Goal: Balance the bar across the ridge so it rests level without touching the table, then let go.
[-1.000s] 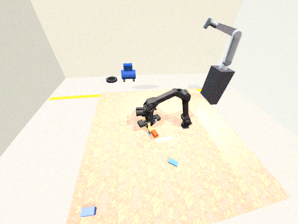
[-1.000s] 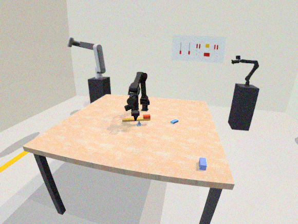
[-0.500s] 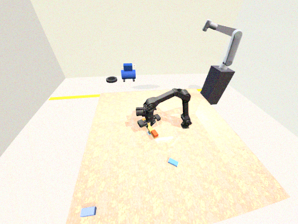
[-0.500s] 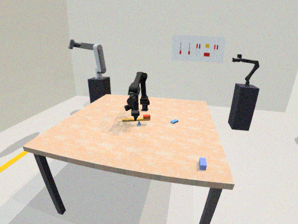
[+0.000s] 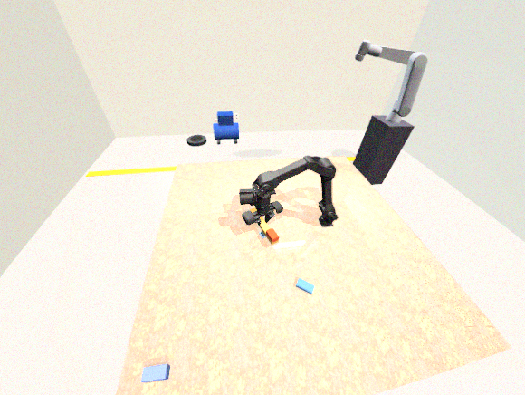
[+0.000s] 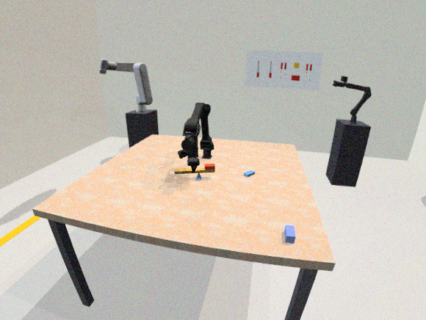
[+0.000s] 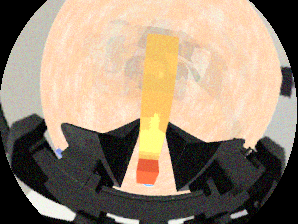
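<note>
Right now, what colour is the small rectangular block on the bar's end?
Red-orange; clearest in wrist view.

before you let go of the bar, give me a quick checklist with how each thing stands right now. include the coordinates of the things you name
1. Grip on bar: ok, the gripper (image 5: 263,219) (image 6: 194,171) (image 7: 153,123) is shut on the yellow bar (image 5: 263,226) (image 6: 183,171) (image 7: 160,80).
2. Ridge under bar: ok, the blue ridge (image 5: 262,235) (image 6: 198,177) sits below it in the exterior view.
3. Bar resting on ridge: cannot tell, the contact is too small to make out.
4. Bar off the table: ok, both ends look raised in the exterior view.
5. Red block on bar: ok, it (image 5: 272,236) (image 6: 209,166) (image 7: 147,172) sits at one end.
6. Balance once released: cannot tell while the fingers hold the bar.
</note>
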